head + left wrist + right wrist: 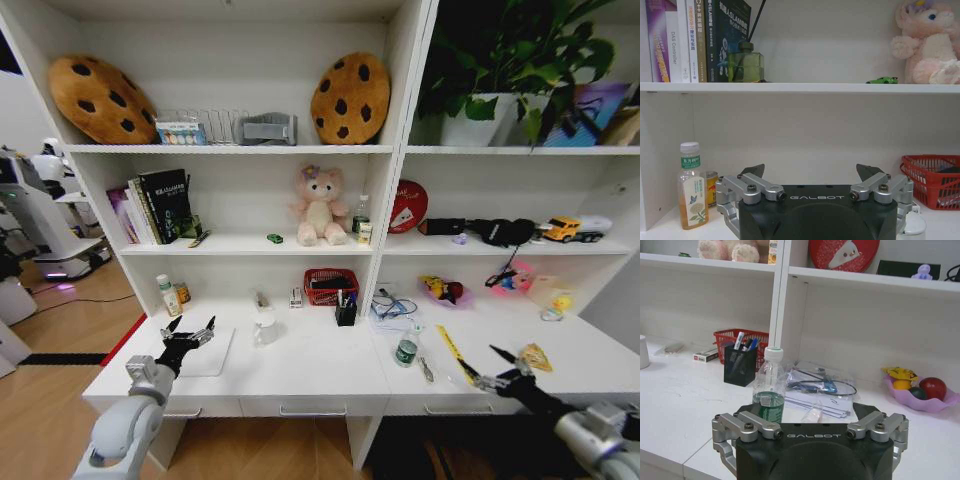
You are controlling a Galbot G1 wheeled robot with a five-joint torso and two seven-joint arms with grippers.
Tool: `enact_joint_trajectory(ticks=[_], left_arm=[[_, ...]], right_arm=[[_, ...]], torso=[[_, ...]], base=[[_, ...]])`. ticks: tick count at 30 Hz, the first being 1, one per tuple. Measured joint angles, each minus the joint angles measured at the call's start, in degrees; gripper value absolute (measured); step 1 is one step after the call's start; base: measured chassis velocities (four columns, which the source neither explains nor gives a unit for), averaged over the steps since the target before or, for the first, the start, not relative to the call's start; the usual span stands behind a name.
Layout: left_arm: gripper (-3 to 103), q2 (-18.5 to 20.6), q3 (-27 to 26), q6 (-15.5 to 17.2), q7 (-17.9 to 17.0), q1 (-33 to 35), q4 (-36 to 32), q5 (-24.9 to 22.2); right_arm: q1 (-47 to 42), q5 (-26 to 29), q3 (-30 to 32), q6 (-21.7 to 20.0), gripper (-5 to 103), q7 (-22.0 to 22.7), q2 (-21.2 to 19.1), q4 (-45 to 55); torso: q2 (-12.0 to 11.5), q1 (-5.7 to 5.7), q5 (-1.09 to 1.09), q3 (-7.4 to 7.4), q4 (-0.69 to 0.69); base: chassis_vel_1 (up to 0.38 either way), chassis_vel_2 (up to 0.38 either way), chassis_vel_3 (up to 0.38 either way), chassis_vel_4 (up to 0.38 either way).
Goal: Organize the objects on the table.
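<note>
Over the long white tabletop (310, 365), the left hand (190, 331) hovers released above a flat white board (210, 355); the right hand (497, 365), likewise released, hangs near a yellow ruler (452, 352).

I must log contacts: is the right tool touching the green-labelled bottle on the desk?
Apart. In the head view the right tool hangs open over the front edge, with the yellow ruler between it and the bottle.

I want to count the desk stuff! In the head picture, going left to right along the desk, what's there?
Tea bottle → white cup → red basket → pen holder → white-capped bottle → yellow ruler → purple fruit dish.
</note>
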Motion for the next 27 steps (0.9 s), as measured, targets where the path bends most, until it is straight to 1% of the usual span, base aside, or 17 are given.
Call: enact_joint_trajectory(ticks=[1, 3, 5, 6, 7, 8, 9, 10, 11, 13, 15, 18, 22, 27], left_arm=[[100, 0.0, 0.0, 0.0, 0.0, 0.0, 0.0, 0.0], [100, 0.0, 0.0, 0.0, 0.0, 0.0, 0.0, 0.0], [100, 0.0, 0.0, 0.0, 0.0, 0.0, 0.0, 0.0], [100, 0.0, 0.0, 0.0, 0.0, 0.0, 0.0, 0.0], [100, 0.0, 0.0, 0.0, 0.01, 0.0, 0.0, 0.0], [100, 0.0, 0.0, 0.0, 0.01, 0.0, 0.0, 0.0], [100, 0.0, 0.0, 0.0, 0.0, 0.0, 0.0, 0.0], [100, 0.0, 0.01, 0.0, -0.01, 0.0, 0.0, 0.0], [100, 0.0, 0.01, 0.0, -0.01, 0.0, 0.0, 0.0], [100, 0.0, 0.0, 0.0, 0.0, 0.0, 0.0, 0.0], [100, 0.0, 0.0, 0.0, 0.0, 0.0, 0.0, 0.0], [100, 0.0, 0.0, 0.0, -0.01, 0.0, 0.0, 0.0], [100, 0.0, 0.0, 0.0, 0.0, 0.0, 0.0, 0.0], [100, 0.0, 0.0, 0.0, 0.0, 0.0, 0.0, 0.0]], right_arm=[[2.49, -0.43, -1.37, -0.21, 100, 0.04, -0.05, -1.68], [7.1, -0.93, -4.28, -1.58, 100, 0.94, -1.12, -4.48], [8.17, -0.98, -4.87, -1.81, 100, 1.05, -1.48, -5.11], [10.18, -1.01, -6.12, -2.42, 100, 1.23, -2.31, -6.29], [12.27, -0.81, -7.93, -3.81, 100, 1.41, -3.35, -7.13], [12.27, -0.81, -7.93, -3.81, 100, 1.41, -3.35, -7.13], [13.9, -0.22, -9.97, -5.51, 100, 1.4, -4.21, -7.15], [14.44, -0.08, -10.86, -6.49, 100, 1.33, -4.45, -6.65], [14.44, -0.08, -10.86, -6.49, 100, 1.33, -4.45, -6.65], [14.96, 0.4, -12.96, -8.36, 100, 1.25, -4.47, -4.62], [15.08, 0.64, -13.97, -8.99, 100, 1.16, -4.32, -3.75], [16.25, 0.48, -15.72, -9.46, 100, 1.24, -4.18, -3.92], [17.39, 0.3, -16.6, -9.77, 100, 1.85, -4.33, -4.7], [19.59, 0.29, -18.67, -10.22, 100, 4.29, -5.05, -6.09]], torso=[[0.0, 0.0, -0.01, 0.0, 0.03], [0.0, 0.0, 0.0, 0.0, 0.03], [0.0, 0.01, 0.0, 0.0, 0.03], [0.0, 0.01, -0.01, 0.0, 0.04], [0.0, 0.01, -0.02, 0.01, 0.05], [0.0, 0.01, -0.02, 0.01, 0.05], [0.0, 0.01, -0.01, 0.01, 0.04], [0.0, 0.01, -0.01, 0.01, 0.04], [0.0, 0.01, -0.01, 0.01, 0.04], [0.0, 0.01, -0.01, 0.0, 0.03], [0.0, 0.01, -0.02, 0.0, 0.02], [0.0, 0.01, 0.0, 0.0, 0.01], [0.0, 0.01, -0.01, 0.0, 0.02], [0.0, 0.01, -0.01, 0.0, 0.02]], base=[[0.0, 0.0, 0.0, 0.0], [0.0, 0.0, 0.0, 0.0], [0.0, 0.0, 0.0, 0.0], [0.0, 0.0, 0.0, 0.0], [0.0, 0.0, 0.0, 0.0], [0.0, 0.0, 0.0, 0.0], [0.0, 0.0, 0.0, 0.0], [0.0, 0.0, 0.0, 0.0], [0.0, 0.0, 0.0, 0.0], [0.0, 0.0, 0.0, 0.0], [0.0, 0.0, 0.0, 0.0], [0.0, 0.0, 0.0, 0.0], [0.0, 0.0, 0.0, 0.0], [0.0, 0.0, 0.0, 0.0]])
